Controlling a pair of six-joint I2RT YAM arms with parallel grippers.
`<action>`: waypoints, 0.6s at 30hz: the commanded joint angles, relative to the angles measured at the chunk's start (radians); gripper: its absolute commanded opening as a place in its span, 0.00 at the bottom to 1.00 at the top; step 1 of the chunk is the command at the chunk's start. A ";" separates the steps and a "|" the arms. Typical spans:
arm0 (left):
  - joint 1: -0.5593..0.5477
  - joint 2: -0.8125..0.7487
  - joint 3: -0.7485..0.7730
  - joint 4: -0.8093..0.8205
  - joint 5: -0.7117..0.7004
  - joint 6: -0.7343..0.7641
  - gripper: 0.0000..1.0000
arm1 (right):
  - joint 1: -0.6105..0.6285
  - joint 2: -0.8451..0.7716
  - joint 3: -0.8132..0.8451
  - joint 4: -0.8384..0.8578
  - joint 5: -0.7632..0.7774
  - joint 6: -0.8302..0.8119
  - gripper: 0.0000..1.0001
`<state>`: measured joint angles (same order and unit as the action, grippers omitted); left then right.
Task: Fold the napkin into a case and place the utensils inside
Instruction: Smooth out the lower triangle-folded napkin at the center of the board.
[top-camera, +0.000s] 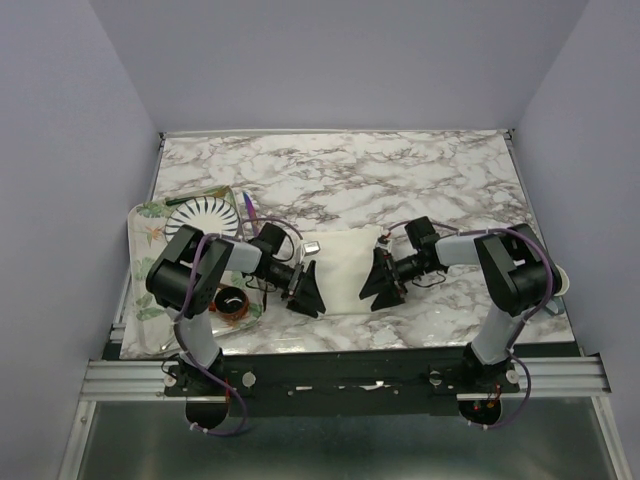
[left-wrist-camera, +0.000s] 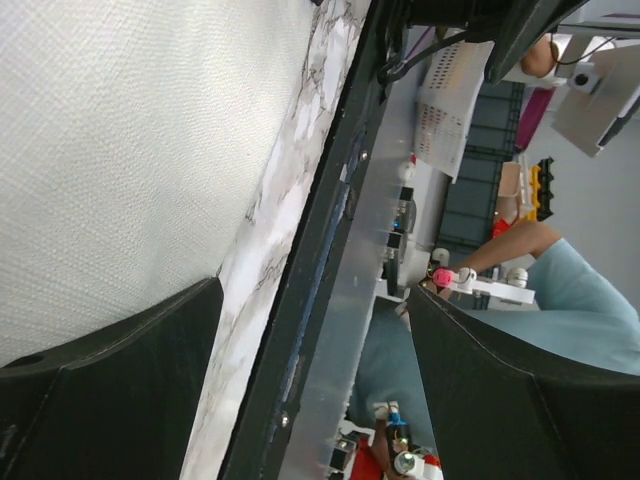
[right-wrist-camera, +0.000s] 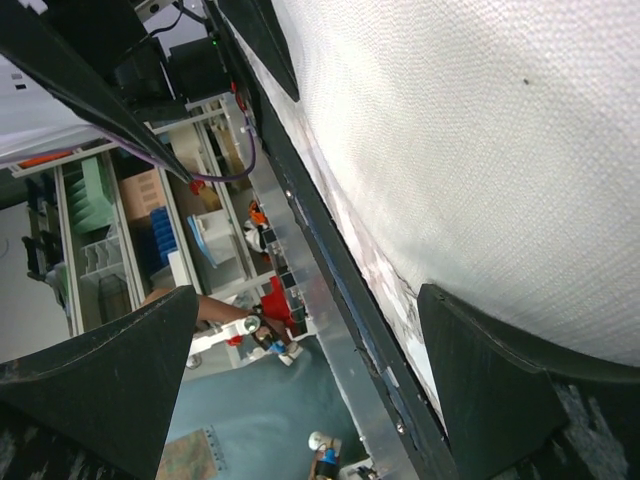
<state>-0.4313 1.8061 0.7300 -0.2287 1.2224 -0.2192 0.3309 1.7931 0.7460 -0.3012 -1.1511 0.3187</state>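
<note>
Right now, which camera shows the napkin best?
The top camera. It shows nearly the whole napkin spread out flat. Both wrist cameras sit too close and catch only a patch of its woven cloth.

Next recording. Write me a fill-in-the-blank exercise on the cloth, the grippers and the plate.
The cream cloth napkin lies on a table with a ___ pattern.
The left gripper and right gripper both have their jaws ___.
The white plate with black radial stripes sits on the robot's ___ side.
Missing: marble; open; left.
</note>
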 joint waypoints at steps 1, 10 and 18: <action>0.048 0.049 0.005 -0.073 -0.133 0.095 0.90 | -0.023 0.007 0.006 -0.096 0.140 -0.047 1.00; -0.032 -0.292 0.180 -0.241 -0.223 0.213 0.78 | -0.026 -0.365 0.148 -0.289 0.161 -0.138 0.93; -0.012 -0.438 0.212 -0.138 -0.678 0.343 0.58 | -0.087 -0.275 0.378 -0.348 0.498 -0.279 0.90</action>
<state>-0.4530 1.3804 0.9298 -0.4023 0.8257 0.0338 0.2825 1.4296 1.0313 -0.5823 -0.8543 0.1329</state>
